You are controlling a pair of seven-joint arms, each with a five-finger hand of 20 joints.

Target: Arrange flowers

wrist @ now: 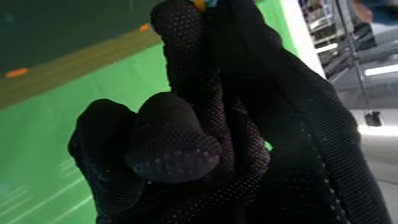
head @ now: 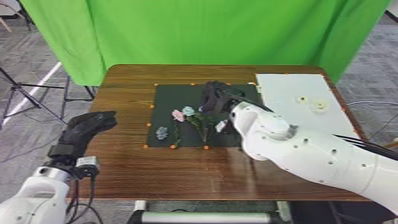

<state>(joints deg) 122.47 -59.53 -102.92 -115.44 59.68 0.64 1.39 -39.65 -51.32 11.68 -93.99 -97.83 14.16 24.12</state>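
Observation:
In the head view my right hand is low over the back of the black mat. A pink flower, a light blue flower and a grey-blue flower lie on the mat to its left and nearer the front. Green stems run toward the mat's front edge. My left hand is at the table's left edge, away from the flowers. In the right wrist view my right hand has curled fingers, and a small blue thing is pinched at the tips, mostly hidden.
A white board with small pale pieces lies at the table's right side. Orange markers line the mat's edge, and a small white piece lies on it. The brown table extends in front, with a green curtain behind.

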